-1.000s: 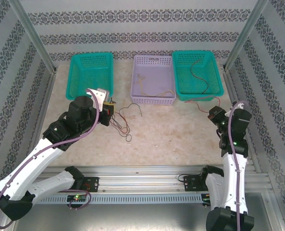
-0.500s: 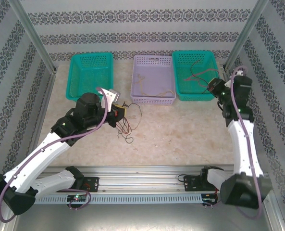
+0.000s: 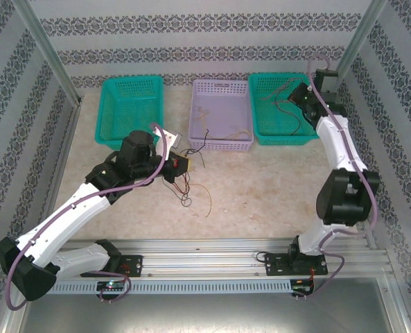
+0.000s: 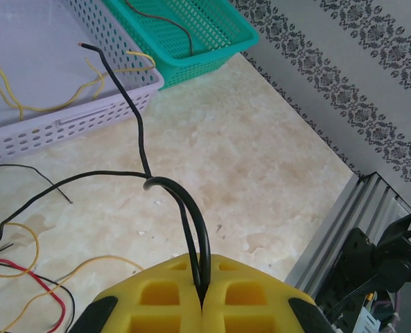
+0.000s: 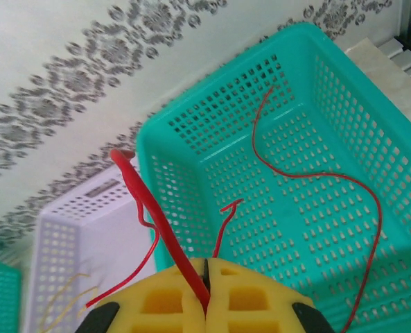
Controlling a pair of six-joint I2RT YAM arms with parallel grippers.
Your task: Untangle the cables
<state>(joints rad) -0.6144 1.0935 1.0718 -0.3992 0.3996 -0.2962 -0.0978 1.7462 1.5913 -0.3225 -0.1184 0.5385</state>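
Right claw (image 5: 205, 270) just swung its pinched thin red wire (image 5: 153, 208) over the far-right teal mesh basket (image 5: 295, 236) and still holds it; left claw (image 4: 202, 295) pinches a thin black wire (image 4: 141, 139).

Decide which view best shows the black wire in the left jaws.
Left wrist: the black wire runs close up, folded into the shut left gripper. Top external gives a faint thread there. Right wrist faces a red wire and the green basket.
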